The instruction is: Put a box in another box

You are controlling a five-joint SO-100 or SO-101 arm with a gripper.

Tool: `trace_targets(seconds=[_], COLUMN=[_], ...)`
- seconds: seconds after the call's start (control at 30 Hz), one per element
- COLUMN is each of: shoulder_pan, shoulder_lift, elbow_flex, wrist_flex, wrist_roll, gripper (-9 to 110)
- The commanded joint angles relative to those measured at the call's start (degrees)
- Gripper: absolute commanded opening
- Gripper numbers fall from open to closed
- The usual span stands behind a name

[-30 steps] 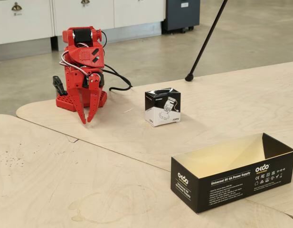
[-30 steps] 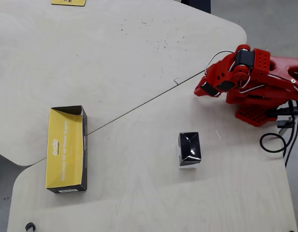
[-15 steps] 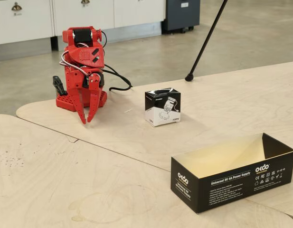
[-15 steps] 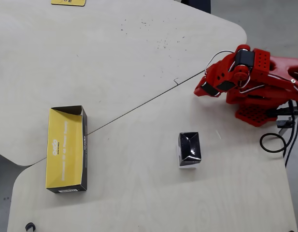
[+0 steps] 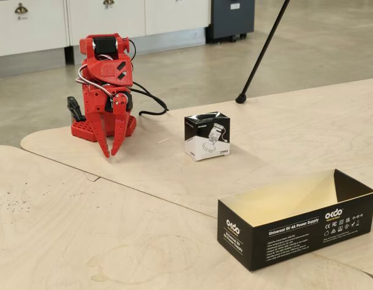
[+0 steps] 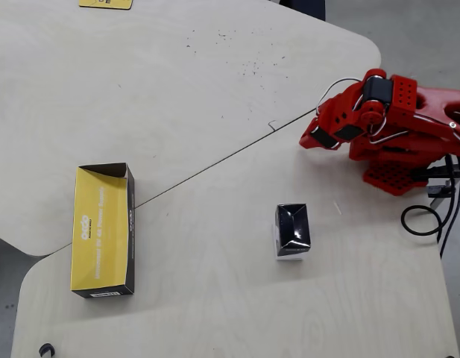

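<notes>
The small black and white cube box point(image 5: 207, 136) stands upright on the wooden table, mid-table in the overhead view point(image 6: 292, 227). The long black box point(image 5: 295, 226) lies open-topped with a pale yellowish inside, empty, at the front right; in the overhead view point(image 6: 103, 231) it is at the left. My red gripper point(image 5: 110, 154) hangs folded down in front of the arm's base, fingertips together just above the table, holding nothing. It is left of the small box in the fixed view and up-right of it in the overhead view point(image 6: 312, 140).
A black tripod leg point(image 5: 262, 54) stands on the table's back edge. Black cables point(image 6: 423, 220) trail beside the arm's base. A seam point(image 6: 215, 160) runs between two table panels. A yellow label point(image 6: 104, 3) lies at the far table edge.
</notes>
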Motion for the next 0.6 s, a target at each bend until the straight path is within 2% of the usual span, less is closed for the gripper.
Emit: trace_targets(seconds=[0.0,0.5,0.57], shoulder_pan=[0.18,-3.69,-3.34], shoulder_lift=[0.0,0.0,0.0], elbow_flex=[-0.26,-0.26,-0.26], wrist_flex=[1.67,0.7,-4.39], wrist_roll=[-0.18,-2.9,3.87], gripper=[0,0,2])
